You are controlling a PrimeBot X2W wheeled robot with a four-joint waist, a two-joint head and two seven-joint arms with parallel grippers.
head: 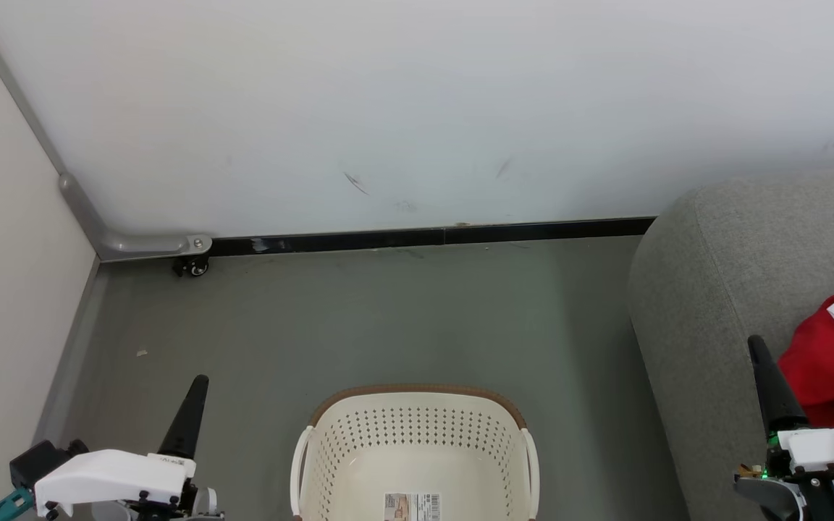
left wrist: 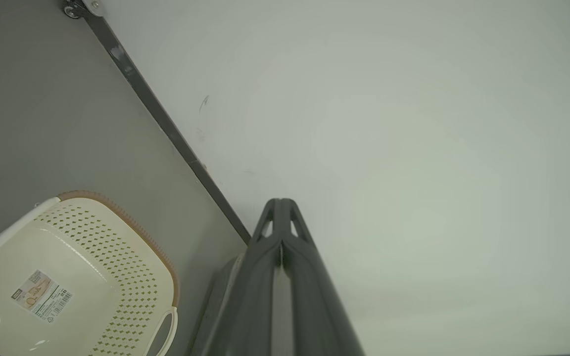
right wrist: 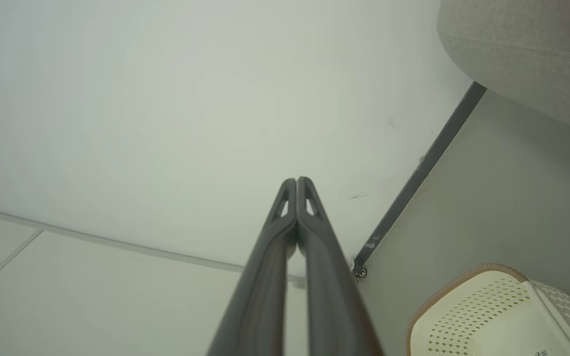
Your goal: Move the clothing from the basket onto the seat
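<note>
Standing upright on the grey floor (head: 388, 318), near its front edge in the head view, the cream-white perforated plastic laundry basket with a brown rim (head: 417, 394) sits between the two arms and apart from both. Its bare bottom carries a barcode label (head: 412, 506). A strip of floor separates the basket from the large grey fabric-upholstered sofa (head: 735, 275) to the right.

The bright red soft fabric clothing with a white panel (head: 830, 369) lies bunched on the sofa, back from the rounded edge that faces the basket.

The left gripper (head: 201, 380) hangs over the floor left of the basket, its two long dark fingers pressed together on nothing. The right gripper (head: 754, 341) is likewise closed and empty. It appears over the sofa just beside the clothing; contact cannot be determined.

A white wall panel (head: 417, 108) with faint scuff marks meets the floor along a black base strip (head: 431, 235). At the floor's far left corner, a grey metal bracket (head: 135, 244) carries a small black caster wheel (head: 192, 268). A pale beige side panel (head: 4, 275) bounds the floor's left edge.

The left wrist view adds the basket's white side handle. The right wrist view adds a seam line across the pale panels, the sofa's rounded corner and a red sliver at the upper right corner.
</note>
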